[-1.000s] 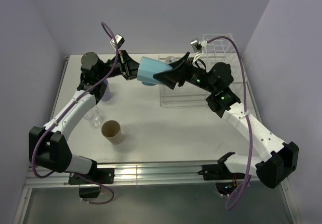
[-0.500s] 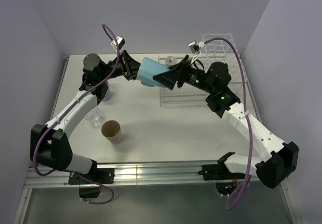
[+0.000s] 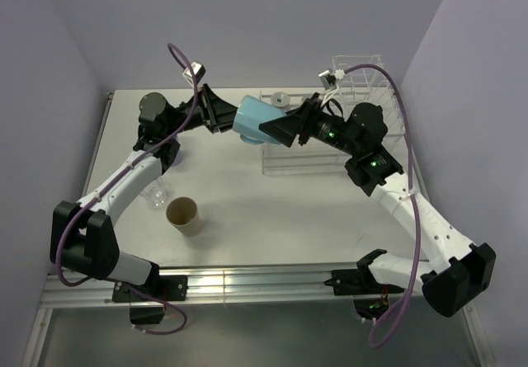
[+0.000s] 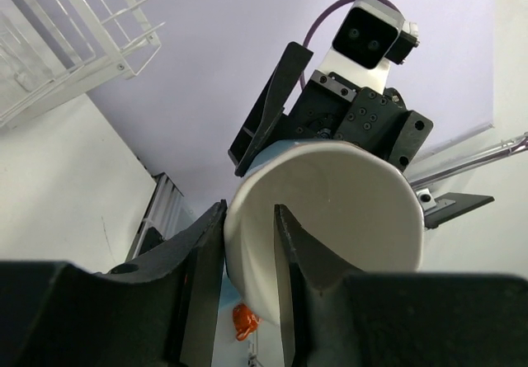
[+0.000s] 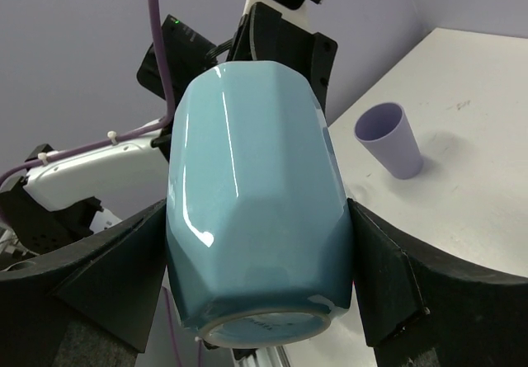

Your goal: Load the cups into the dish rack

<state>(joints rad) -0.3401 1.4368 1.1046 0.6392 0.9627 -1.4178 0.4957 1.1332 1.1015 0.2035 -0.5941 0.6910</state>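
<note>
Top view of a white table (image 3: 272, 218) with two robot arms meeting in mid-air over its far side, at about 12 o'clock from the table's centre. Between them hangs a light blue mug (image 3: 250, 117), lying on its side and clear of the table. Your right gripper (image 5: 254, 218) clamps the mug's faceted body from both sides, with the base towards its wrist camera. Your left gripper (image 4: 250, 210) sits at the mug's open mouth, one finger inside and one outside the rim. Its jaws stand apart and seem loose on the wall rather than pinching it. This reads as a hand-over, with the mug's weight now on your right arm. The white wire dish rack (image 3: 363, 68) stands at 2 o'clock, just beyond your right arm. Other cups wait on the left side: a tan cup (image 3: 183, 215) at 8 o'clock, a clear glass (image 3: 155, 194) at 9 o'clock and a lavender tumbler (image 5: 389, 140) at 10 o'clock. For the next move, draw your left fingers straight back off the rim so the inner one does not catch. Then swing your right arm towards 2 o'clock, turn the mug mouth-down and lower it into the rack. Watch the grip, since the glazed sides look slippery.
</note>
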